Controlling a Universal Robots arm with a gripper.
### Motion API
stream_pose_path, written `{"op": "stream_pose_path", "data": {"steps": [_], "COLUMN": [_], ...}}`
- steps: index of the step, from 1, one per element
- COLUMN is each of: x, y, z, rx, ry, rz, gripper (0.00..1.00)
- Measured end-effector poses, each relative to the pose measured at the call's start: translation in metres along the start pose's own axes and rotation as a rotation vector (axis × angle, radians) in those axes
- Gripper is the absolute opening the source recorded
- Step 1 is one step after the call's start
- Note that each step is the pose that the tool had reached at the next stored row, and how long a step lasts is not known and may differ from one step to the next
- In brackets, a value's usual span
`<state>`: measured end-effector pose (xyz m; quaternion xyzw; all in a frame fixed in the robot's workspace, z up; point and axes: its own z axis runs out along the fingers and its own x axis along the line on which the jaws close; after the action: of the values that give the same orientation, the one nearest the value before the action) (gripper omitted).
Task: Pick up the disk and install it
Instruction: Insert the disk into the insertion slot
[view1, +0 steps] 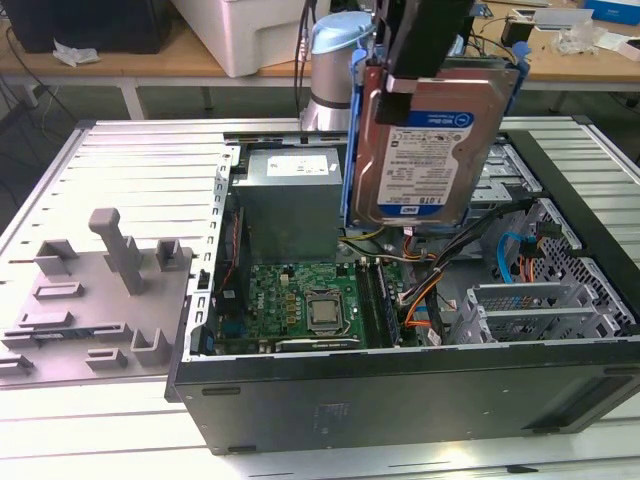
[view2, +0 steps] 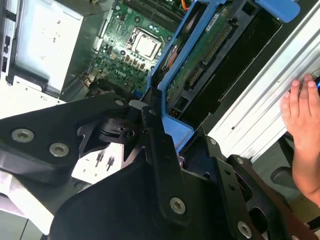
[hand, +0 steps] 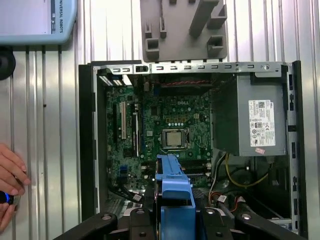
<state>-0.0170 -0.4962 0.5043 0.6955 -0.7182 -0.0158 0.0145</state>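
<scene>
The disk (view1: 425, 150), a silver hard drive with a white-and-blue label in a blue carrier frame, hangs upright above the open computer case (view1: 400, 400). My gripper (view1: 405, 85) is shut on its upper edge. In the second wrist view the disk (view2: 200, 65) shows its green circuit-board side, and a black finger (view2: 155, 135) clamps the blue frame. In the first wrist view the carrier's blue edge (hand: 172, 185) juts out from the gripper (hand: 172, 220) over the motherboard (hand: 170, 125). The disk is held in the air over the case's right half, touching nothing inside.
Inside the case are the grey power supply (view1: 290, 200), the motherboard (view1: 300, 305), loose cables (view1: 430, 290) and a metal drive cage (view1: 520, 310). A grey fixture plate (view1: 100, 290) lies to the exterior view's left. A person's hand (view2: 300, 115) rests on the ribbed table (hand: 50, 150).
</scene>
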Motion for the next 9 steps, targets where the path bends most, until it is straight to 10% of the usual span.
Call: {"op": "stream_pose_path", "data": {"steps": [9], "x": [0.0107], "y": [-0.0257], "z": [-0.0011], "rx": [0.0000], "ry": [0.0000], "rz": [0.000], "gripper": [0.37]}}
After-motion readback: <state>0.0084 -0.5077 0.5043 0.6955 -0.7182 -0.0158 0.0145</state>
